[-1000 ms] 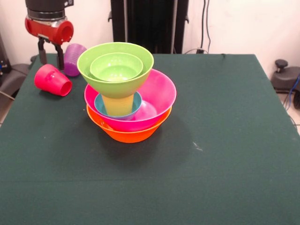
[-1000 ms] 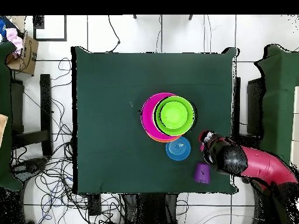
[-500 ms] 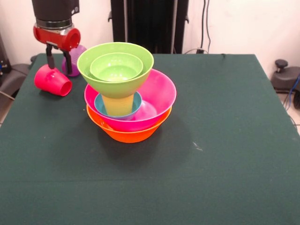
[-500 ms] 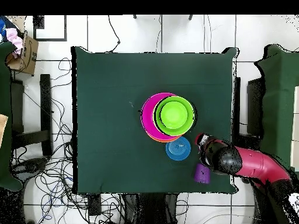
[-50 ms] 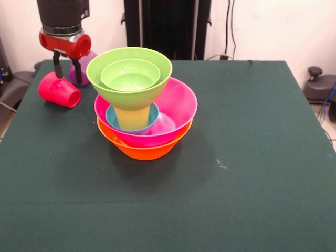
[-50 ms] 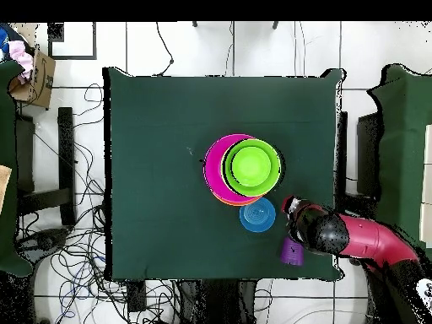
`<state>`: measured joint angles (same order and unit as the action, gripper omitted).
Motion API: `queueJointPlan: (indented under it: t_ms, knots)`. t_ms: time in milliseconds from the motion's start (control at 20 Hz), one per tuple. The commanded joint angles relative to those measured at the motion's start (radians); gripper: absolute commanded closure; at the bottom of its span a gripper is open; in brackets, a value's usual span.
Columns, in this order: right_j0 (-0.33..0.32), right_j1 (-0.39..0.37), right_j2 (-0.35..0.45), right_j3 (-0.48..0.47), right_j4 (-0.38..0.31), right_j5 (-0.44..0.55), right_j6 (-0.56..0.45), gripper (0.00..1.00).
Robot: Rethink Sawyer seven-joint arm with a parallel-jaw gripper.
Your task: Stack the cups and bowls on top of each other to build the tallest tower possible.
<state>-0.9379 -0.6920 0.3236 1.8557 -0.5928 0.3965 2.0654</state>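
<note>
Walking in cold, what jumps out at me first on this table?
The bright tower mid-table: an orange bowl, a pink bowl, then a yellow cup holding up two green bowls. Behind it, the gripper hangs with open fingers beside a tipped red cup and a purple cup.

- Nope, no readable text, labels, brands or numbers in either view.
- The bowls (image 5: 142, 113), the cups (image 5: 59, 90) and the green worktop (image 5: 252, 157) are all plain.
- The cardboard box (image 6: 34, 78) on the floor has something on it, too small to read.
</note>
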Motion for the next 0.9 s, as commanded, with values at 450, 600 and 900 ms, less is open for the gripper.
queueJointPlan:
  t_ms: [450, 600, 900]
  knots:
    - [-0.039, -0.048, 0.057, 0.007, -0.044, 0.052, -0.132, 0.00]
    - [-0.040, -0.040, 0.053, 0.006, -0.051, 0.054, -0.131, 0.00]
    - [-0.035, -0.021, 0.043, -0.003, -0.071, 0.039, -0.122, 0.00]
